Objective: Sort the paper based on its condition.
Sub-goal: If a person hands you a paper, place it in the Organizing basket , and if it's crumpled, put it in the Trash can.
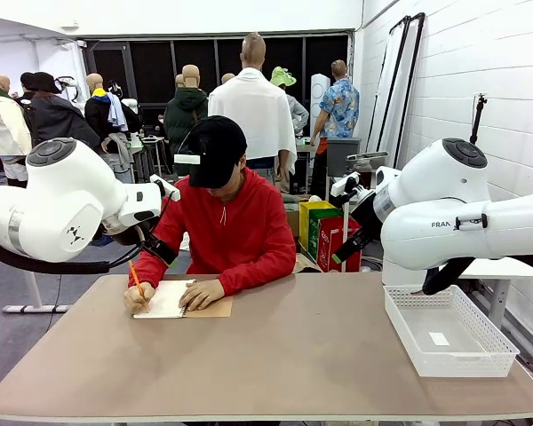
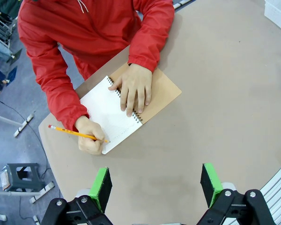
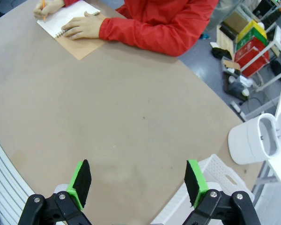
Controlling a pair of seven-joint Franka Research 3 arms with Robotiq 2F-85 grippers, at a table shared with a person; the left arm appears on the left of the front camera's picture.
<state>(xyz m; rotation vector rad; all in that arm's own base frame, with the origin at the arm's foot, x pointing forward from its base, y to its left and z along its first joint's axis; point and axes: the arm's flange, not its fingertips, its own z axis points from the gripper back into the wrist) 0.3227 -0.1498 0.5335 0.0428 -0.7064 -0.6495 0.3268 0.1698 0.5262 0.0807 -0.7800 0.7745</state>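
Left gripper [image 2: 155, 176] spread wide and empty over table [image 1: 293, 355], right gripper [image 3: 137, 171] likewise released, person's hand [image 2: 90, 138] holding pencil [image 2: 77, 134] on notebook [image 2: 110, 110], white basket [image 1: 449, 333] apart

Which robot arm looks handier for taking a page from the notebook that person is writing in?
Probably left. The left gripper hangs open near the notebook on the robot's left; the right gripper, also open, sits by the basket, farther off.

The paper [image 2: 104, 114] was one plain white sheet, flat and uncreased, bound into an open spiral notebook [image 2: 163, 92] lying at the table's [image 2: 215, 122] far edge
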